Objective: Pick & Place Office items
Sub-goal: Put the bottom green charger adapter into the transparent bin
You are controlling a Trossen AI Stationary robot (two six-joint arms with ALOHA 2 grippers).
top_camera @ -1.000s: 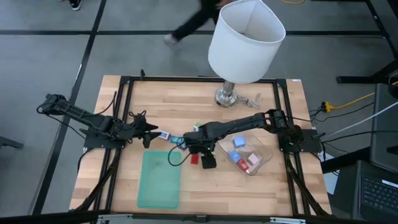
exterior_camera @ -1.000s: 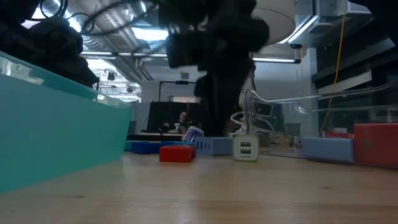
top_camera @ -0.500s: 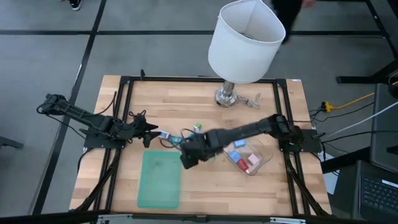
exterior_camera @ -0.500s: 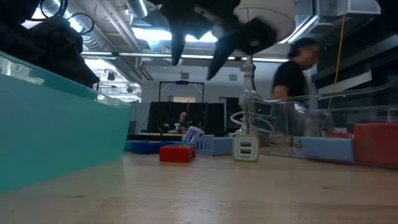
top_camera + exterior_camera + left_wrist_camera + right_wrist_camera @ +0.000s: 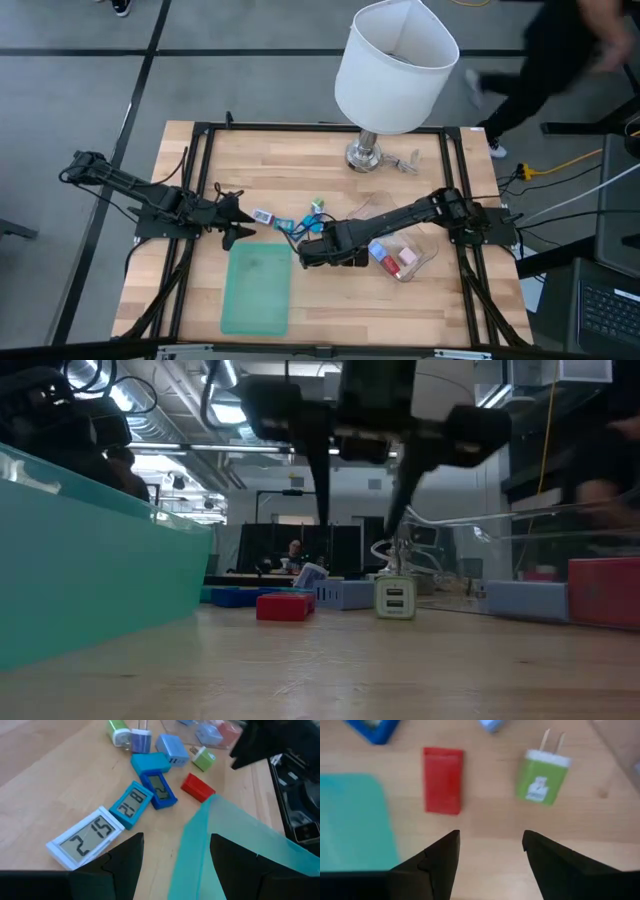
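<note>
Over wooden table (image 5: 420,290), right hand (image 5: 490,845) hovers open.

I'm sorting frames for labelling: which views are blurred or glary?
High view: sharp table, person motion-smeared. Low view: ceiling lights glare, the near green tray soft. Right wrist view: red piece and green plug slightly blurred. Left wrist view: crisp.

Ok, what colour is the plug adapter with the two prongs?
Green, white-capped plug adapter; clearest in the right wrist view.

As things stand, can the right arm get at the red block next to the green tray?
Probably yes. The right end effector hovers open just short of the red block, with bare tabletop between them; the green plug adapter lies off to one side.
</note>
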